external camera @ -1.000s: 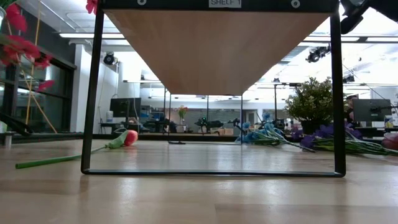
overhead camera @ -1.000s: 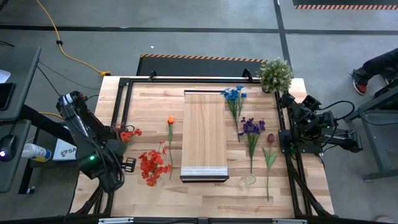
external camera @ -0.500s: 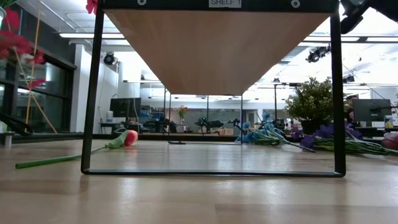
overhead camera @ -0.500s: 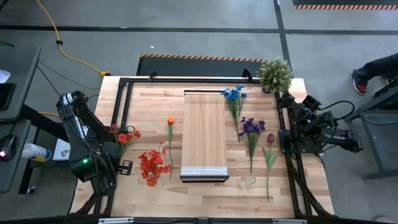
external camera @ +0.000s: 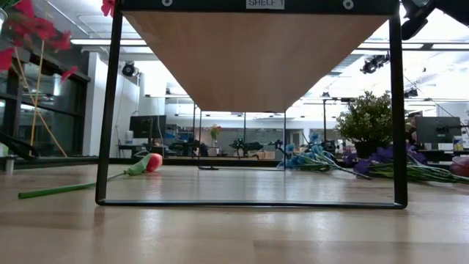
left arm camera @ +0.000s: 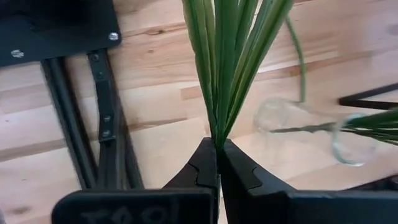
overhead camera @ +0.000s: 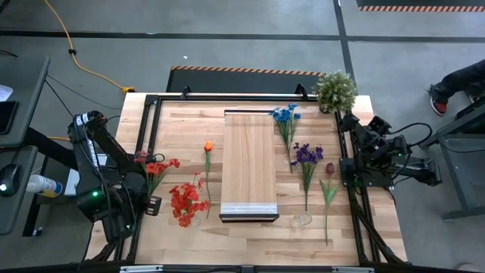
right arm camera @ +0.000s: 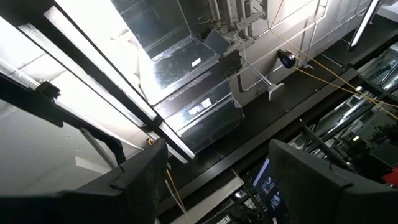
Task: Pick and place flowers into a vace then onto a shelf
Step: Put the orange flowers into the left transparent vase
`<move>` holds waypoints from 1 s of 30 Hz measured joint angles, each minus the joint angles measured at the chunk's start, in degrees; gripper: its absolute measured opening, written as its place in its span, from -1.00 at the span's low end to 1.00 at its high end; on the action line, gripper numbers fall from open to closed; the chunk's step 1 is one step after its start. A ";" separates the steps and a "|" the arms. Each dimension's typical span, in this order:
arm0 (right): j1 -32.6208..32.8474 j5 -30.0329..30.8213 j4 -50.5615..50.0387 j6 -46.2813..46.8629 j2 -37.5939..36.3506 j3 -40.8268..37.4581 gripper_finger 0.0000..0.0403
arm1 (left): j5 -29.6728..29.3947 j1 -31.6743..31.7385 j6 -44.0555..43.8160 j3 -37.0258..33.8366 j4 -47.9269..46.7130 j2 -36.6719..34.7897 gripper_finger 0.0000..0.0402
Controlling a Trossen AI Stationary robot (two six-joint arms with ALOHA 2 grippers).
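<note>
One bunch is off the table so far: the left gripper (left arm camera: 217, 152) is pinched tight on a sheaf of green stems (left arm camera: 230, 62), carrying the small red flowers (overhead camera: 157, 165) near the table's left edge. The big red spray is in a vase left of the shelf, as far as I can judge; another clear glass vase (overhead camera: 301, 220) sits empty near the front edge, just right of the shelf (overhead camera: 248, 163). Still lying flat: the orange flower (overhead camera: 208, 146), the blue flowers (overhead camera: 285, 114), the purple flowers (overhead camera: 307, 155) and the dark-red flower (overhead camera: 330, 169). The shelf top is bare. The right gripper (right arm camera: 217, 180) waits at the right edge, fingers spread wide, holding nothing. Nearly everything remains to do.
</note>
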 joint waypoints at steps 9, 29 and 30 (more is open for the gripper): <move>0.00 -0.01 0.00 0.00 0.00 0.00 0.33 | -5.79 0.00 1.44 1.95 0.02 -0.02 -0.83; -0.01 -1.30 -0.56 0.01 0.00 0.00 0.33 | -4.95 0.04 3.63 7.99 -0.04 -0.02 -0.83; 0.00 -1.30 -0.63 0.02 0.00 0.00 0.32 | -4.95 0.04 3.71 8.34 0.04 -0.02 -0.83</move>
